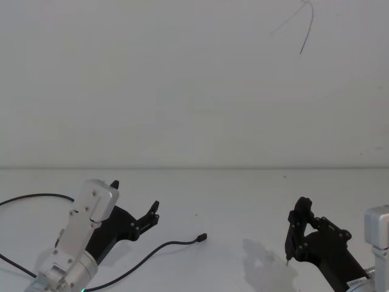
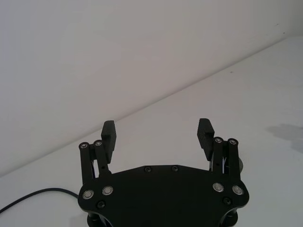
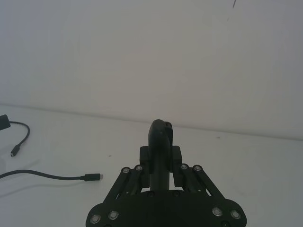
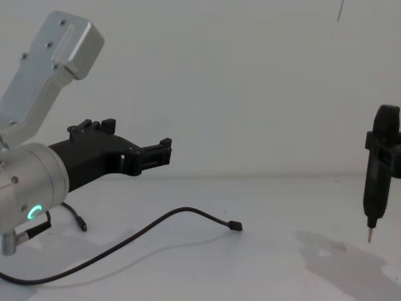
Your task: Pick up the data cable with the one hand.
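Head view: left hand (image 1: 135,196) spread open above the tabletop (image 1: 243,201), data cable (image 1: 164,246) lying just beside; the thin cord may slip from closing jaws. Right hand (image 1: 299,228) clamps a pen-shaped tool (image 1: 290,246)

The data cable (image 1: 164,245) is lying loose on the white table (image 1: 243,194). It is a thin black cord. It is running in a soft curve from the robot's left side toward the middle, where it is ending in a small black plug (image 1: 201,238) with a metal tip. The plug is resting on the table and nothing is touching it. Farther left, another stretch of black cord is making a loop; I cannot tell if it is the same cord. The left gripper (image 1: 135,196), black and angular, with a silver cylinder and a green glowing ring (image 4: 34,211), is hovering above the table near the cable. Its two jaws are standing wide apart, holding nothing and not touching the cord.
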